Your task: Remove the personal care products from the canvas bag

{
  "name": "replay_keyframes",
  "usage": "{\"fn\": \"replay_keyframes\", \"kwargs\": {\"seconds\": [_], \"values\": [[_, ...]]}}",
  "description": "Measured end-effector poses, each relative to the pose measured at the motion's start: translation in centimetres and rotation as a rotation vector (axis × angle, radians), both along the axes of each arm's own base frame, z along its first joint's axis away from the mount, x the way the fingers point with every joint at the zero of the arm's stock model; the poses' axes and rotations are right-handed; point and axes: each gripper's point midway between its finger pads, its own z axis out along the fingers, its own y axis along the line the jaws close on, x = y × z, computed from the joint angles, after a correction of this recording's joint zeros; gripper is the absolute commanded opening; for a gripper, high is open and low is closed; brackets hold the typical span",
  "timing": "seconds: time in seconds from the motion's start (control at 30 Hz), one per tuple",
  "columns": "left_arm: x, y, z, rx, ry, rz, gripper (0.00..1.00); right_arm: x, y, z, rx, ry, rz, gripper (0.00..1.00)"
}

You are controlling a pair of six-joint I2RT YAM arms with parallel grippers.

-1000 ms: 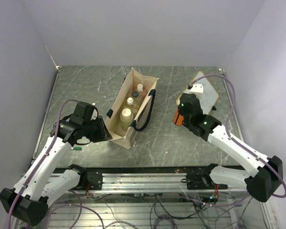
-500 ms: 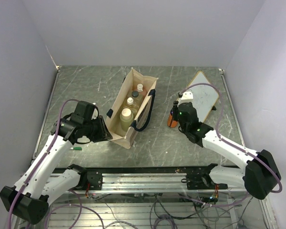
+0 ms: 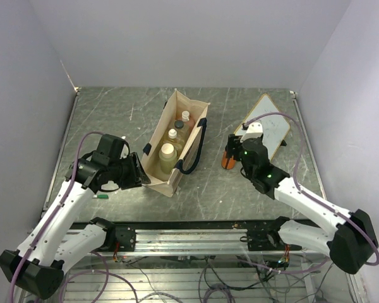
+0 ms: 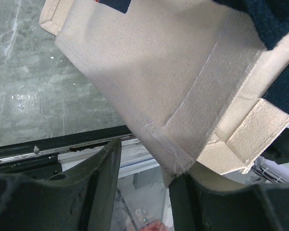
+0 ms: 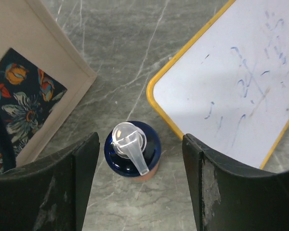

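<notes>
Bottle set down at lower centre, right gripper wide over it.
Lift straight up; left gripper at bag, grip unclear.

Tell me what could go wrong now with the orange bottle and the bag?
1. The orange bottle stands loose between the right gripper's open fingers, close to the whiteboard. A finger brushing its pump top might tip it over.
2. The left gripper is at the canvas bag's near top corner. A tug there could topple the upright bag and tumble the bottles inside.
</notes>
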Motion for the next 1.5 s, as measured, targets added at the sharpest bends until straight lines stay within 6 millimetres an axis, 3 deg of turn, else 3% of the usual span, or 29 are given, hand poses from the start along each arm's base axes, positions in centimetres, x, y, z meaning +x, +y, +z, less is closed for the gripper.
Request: {"fn": "replay_keyframes", "kwargs": {"seconds": [0.1,0.3,0.43,0.53,0.63,0.7,0.77,0.87,0.93,1.0,1.1,1.2,1.27,1.5], "values": [[-0.1,0.0,0.1,-0.002,-0.005,0.000,0.52,-0.6,-0.7,1.9,0.020,-0.009,-0.019,0.80],[-0.2,0.0,-0.2,-0.004,0.001,-0.003,0.48,-2.2,-1.3,3.8,0.082,0.051,-0.054,0.82],[-0.4,-0.4,-0.5,-0.031,0.001,-0.008,0.48,-3.3,-0.3,4.4,0.101,0.122,0.015,0.97],[-0.6,-0.6,-0.5,-0.052,-0.009,-0.013,0.48,-3.5,1.0,6.0,0.123,0.132,0.084,1.00],[-0.7,-0.8,-0.7,-0.066,-0.009,-0.020,0.48,-3.1,3.6,8.9,0.155,0.115,0.175,0.99],[-0.9,-0.9,-0.9,-0.071,-0.004,-0.025,0.48,-2.8,6.4,10.9,0.166,0.103,0.253,0.99],[-1.0,-1.0,-1.0,-0.077,0.001,-0.030,0.48,-3.2,9.9,12.2,0.160,0.099,0.342,0.98],[-1.0,-1.1,-1.0,-0.083,0.002,-0.034,0.49,-4.9,17.4,13.1,0.113,0.115,0.517,0.98],[-1.0,-1.1,-1.0,-0.084,0.002,-0.035,0.49,-6.0,21.4,12.3,0.082,0.140,0.601,0.99],[-1.0,-1.1,-1.0,-0.084,0.002,-0.035,0.50,-7.1,24.4,10.2,0.035,0.192,0.657,0.99],[-1.1,-1.1,-1.0,-0.083,0.001,-0.037,0.50,-7.7,26.4,6.2,-0.054,0.285,0.671,1.00],[-1.1,-1.0,-1.0,-0.081,-0.001,-0.041,0.49,-7.5,26.3,2.9,-0.139,0.360,0.633,1.00],[-1.1,-1.0,-1.0,-0.079,-0.002,-0.044,0.49,-7.4,25.6,1.8,-0.176,0.387,0.604,1.00],[-0.9,-0.9,-0.6,-0.068,-0.015,-0.056,0.49,-6.4,24.5,2.0,-0.216,0.385,0.533,0.98]]}}
